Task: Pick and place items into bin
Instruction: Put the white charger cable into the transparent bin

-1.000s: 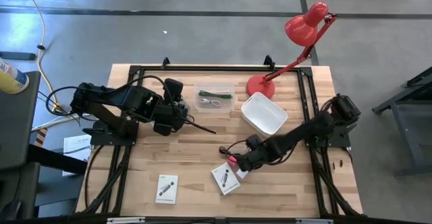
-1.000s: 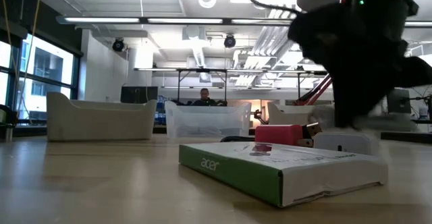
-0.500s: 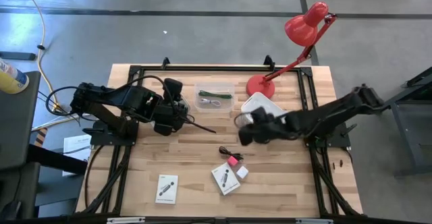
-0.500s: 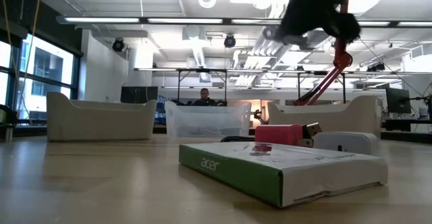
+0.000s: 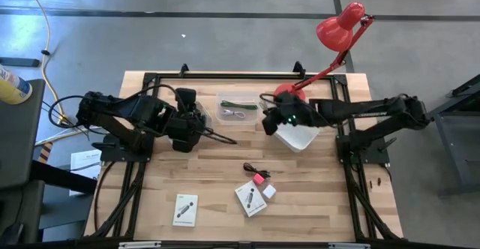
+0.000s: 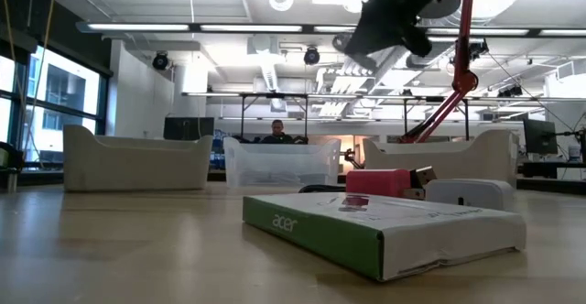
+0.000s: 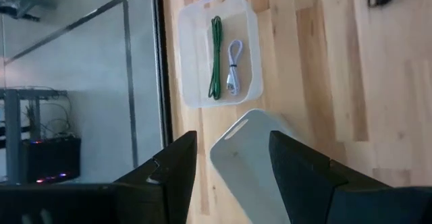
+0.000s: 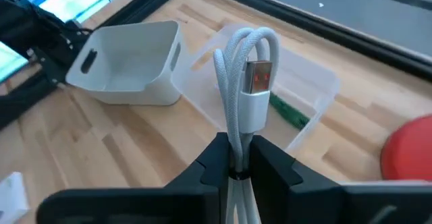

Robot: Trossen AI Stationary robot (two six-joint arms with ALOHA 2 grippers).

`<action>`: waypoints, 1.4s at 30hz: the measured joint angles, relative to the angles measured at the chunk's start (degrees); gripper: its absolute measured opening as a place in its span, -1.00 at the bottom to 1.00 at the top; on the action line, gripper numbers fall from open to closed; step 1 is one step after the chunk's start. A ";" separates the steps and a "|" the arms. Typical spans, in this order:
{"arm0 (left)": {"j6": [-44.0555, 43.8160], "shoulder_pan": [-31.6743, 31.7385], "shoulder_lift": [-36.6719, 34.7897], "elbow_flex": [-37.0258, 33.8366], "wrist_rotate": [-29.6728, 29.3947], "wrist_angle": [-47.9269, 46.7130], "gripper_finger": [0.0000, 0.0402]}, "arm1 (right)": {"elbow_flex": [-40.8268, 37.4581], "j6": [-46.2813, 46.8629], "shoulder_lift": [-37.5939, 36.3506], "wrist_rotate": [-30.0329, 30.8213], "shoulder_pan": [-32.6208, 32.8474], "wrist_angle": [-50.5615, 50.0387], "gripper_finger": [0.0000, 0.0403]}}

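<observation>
Likely robotics lab; concrete floor (image 5: 187,39); ceiling strip lights (image 6: 229,27); wooden workbench (image 5: 217,181); distant monitors (image 6: 183,127).

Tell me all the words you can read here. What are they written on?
"acer": on the green side of the flat box lying on the table, low view.
Dark print on the two white cards, high view: too small to read.
I can read nothing else.

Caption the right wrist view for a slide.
Right pincer holds a looped white USB cable above the clear bin.
</observation>
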 joint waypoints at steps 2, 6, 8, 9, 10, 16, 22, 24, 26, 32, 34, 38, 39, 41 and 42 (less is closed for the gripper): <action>-2.96 -1.48 -0.63 -0.05 -0.73 -0.14 -0.14 | 0.00 -3.25 0.97 -1.86 -2.34 2.24 -0.81; -8.91 -4.66 -1.76 0.00 -2.57 -0.27 -0.14 | 0.02 -8.35 3.98 -7.16 -7.03 7.82 -0.80; -12.28 -6.31 -1.83 0.00 -3.97 -0.28 -0.14 | 0.02 -9.82 5.72 -10.58 -9.11 10.71 -0.78; -13.96 -7.18 -1.83 0.00 -4.69 -0.27 -0.14 | 0.02 -10.65 6.86 -11.99 -10.14 11.94 -0.78; -15.42 -8.02 -1.83 0.00 -5.31 -0.25 -0.14 | 0.02 -11.29 7.89 -13.53 -10.97 13.07 -0.77; -21.95 -13.74 -1.83 0.00 -10.03 0.29 -0.14 | 0.02 -15.19 14.22 -19.77 -14.76 19.66 -0.81; -27.54 -19.03 -1.83 0.00 -18.09 0.62 -0.14 | 0.04 -15.51 20.90 -25.47 -16.56 25.25 -0.77; -28.46 -20.21 -1.83 0.00 -19.66 0.69 -0.14 | 0.04 -15.51 22.41 -26.30 -16.80 26.21 -0.76; -28.81 -20.57 -1.83 0.00 -20.27 0.93 -0.14 | 0.04 -15.53 23.54 -26.52 -16.80 27.21 -0.76; -28.87 -20.35 -1.83 0.00 -20.82 1.36 -0.14 | 0.04 -19.72 24.12 -25.98 -16.89 27.48 -0.79; -28.64 -20.38 -1.83 0.00 -21.12 1.36 -0.14 | 0.04 -21.70 24.12 -25.90 -16.89 27.34 -0.78; -28.45 -20.38 -1.83 0.00 -21.84 1.33 -0.14 | 0.04 -25.11 24.12 -26.32 -16.89 27.26 -0.70; -28.43 -20.38 -1.83 0.00 -21.98 1.30 -0.14 | 0.04 -25.78 24.12 -26.32 -16.89 27.14 -0.67; -28.25 -20.35 -1.83 0.00 -22.03 1.23 -0.14 | 0.04 -26.22 24.10 -26.32 -16.89 26.82 -0.63; -28.12 -20.35 -1.83 0.00 -22.11 1.23 -0.14 | 0.04 -26.43 24.12 -26.32 -16.89 26.88 -0.61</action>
